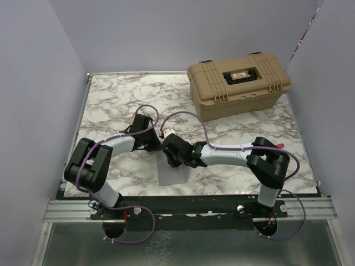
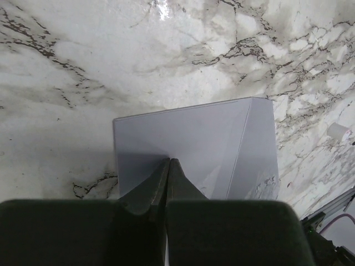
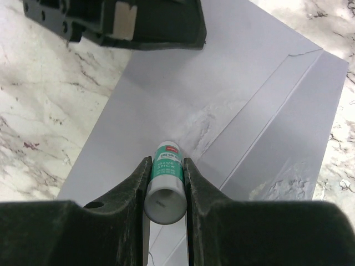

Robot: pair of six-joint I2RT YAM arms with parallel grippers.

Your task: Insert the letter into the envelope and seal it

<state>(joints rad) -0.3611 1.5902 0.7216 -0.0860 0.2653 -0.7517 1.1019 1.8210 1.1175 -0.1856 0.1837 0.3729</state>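
Note:
The blue-grey envelope lies flat on the marble table, its flap folded open with streaks on it. My left gripper is shut, with its tips resting on the envelope body. My right gripper is shut on a green-and-white glue stick, whose tip touches the envelope close to the flap crease. In the top view both grippers, left and right, meet over the envelope's far end. The tan letter is not in view.
A tan toolbox stands at the back right of the table. The left gripper's body sits close above the right gripper's working spot. Grey walls enclose the left and right sides.

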